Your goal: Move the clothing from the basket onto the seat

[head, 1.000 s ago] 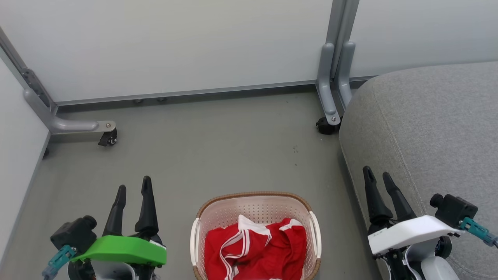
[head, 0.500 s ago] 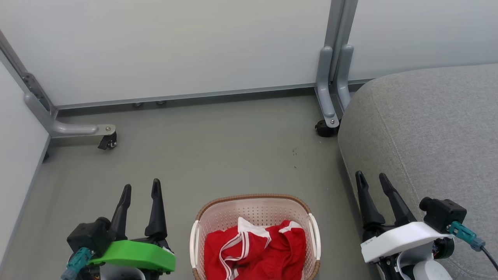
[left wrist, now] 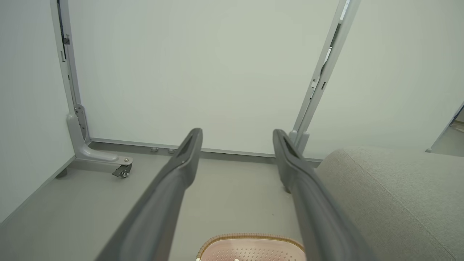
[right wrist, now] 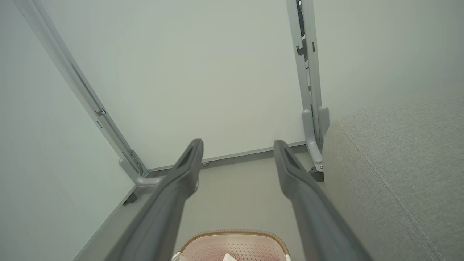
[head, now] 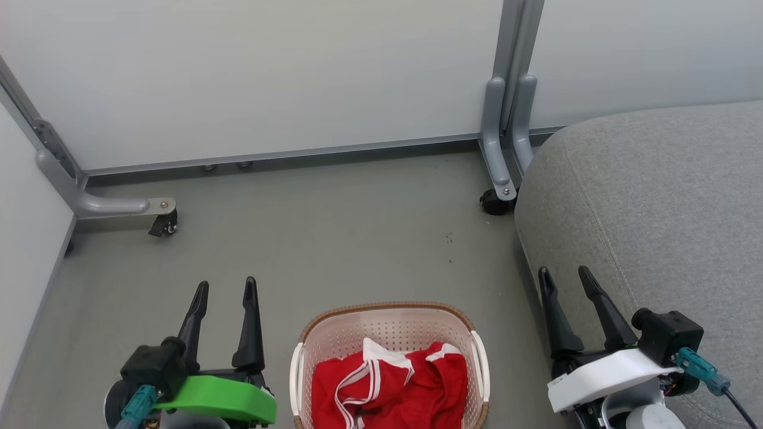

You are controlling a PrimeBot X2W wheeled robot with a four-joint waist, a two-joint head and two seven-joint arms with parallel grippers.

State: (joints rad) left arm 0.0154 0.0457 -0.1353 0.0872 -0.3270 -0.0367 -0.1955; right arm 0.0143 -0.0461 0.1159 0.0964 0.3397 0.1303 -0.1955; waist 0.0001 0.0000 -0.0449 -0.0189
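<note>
Clothing point(head: 390, 387): red, white-striped, lying crumpled in the basket point(head: 387, 308) beside the seat point(head: 656, 208). It is probably handling as light, limp and unbreakable, and the raised white-edged fold near its middle is offering the best pinch.

Left gripper point(head: 227, 282): fingers standing spread, holding and touching nothing.

Right gripper point(head: 563, 270): likewise spread and empty, hovering by the seat's edge.

I see a matt grey-green floor point(head: 334, 238) under even, soft light. On the far side a pale partition panel point(head: 268, 77) stands on a grey base rail point(head: 286, 154). A side panel point(head: 24, 226) closes the left. The grey metal post point(head: 506, 71), far right, ends in a curved foot at a black caster point(head: 493, 202). The left foot point(head: 107, 205) carries a second caster point(head: 164, 225). Dark specks point(head: 448, 238) mark the floor near the black caster.
</note>
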